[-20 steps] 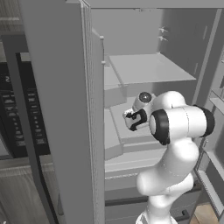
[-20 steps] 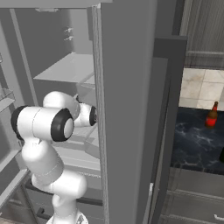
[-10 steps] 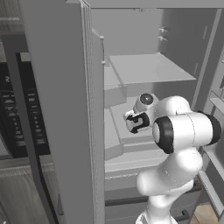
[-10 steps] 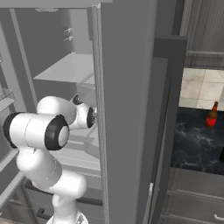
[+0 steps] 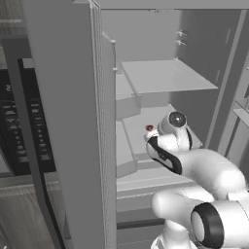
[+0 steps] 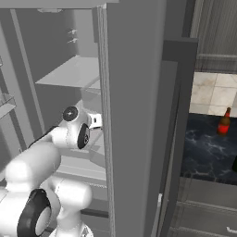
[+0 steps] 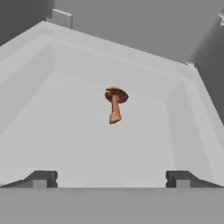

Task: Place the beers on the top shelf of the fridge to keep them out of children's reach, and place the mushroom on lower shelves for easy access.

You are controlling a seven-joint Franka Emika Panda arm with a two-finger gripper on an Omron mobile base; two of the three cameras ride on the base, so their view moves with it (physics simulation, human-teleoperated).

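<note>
The white arm rises from the lower right of the left base view and bends toward frame centre. Its gripper (image 7: 111,178) is spread wide, fingertips (image 7: 41,178) at the hand view's bottom corners, holding nothing.

Inside the fridge (image 5: 204,58), a lower shelf (image 7: 78,144) carries the mushroom (image 7: 115,104), which rests on the pale grey floor of what looks like a shallow walled tray, stem toward the camera and cap toward the back wall. Above it the plain top shelf (image 5: 165,78) is a flat slab. To the right, a dark marbled counter (image 6: 208,155) carries the brown beer bottle (image 6: 224,122), upright near the tiled wall.
</note>
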